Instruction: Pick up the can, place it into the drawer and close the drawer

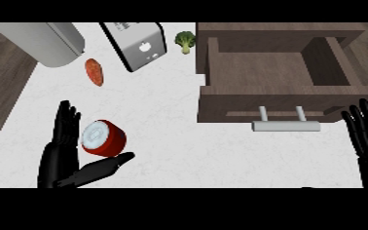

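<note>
One left robot hand (63, 148) brackets the red can (103, 138) near the desk's (173, 126) front-left edge, fingers straight, thumb beneath, not yet closed. Next: grasp, lift, carry right into the open drawer (277, 68). The right robot hand (356, 126) rests spread.

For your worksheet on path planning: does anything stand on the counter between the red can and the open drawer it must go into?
Nothing visible does. The can sits by the left hand; bare counter runs to the open drawer.
</note>
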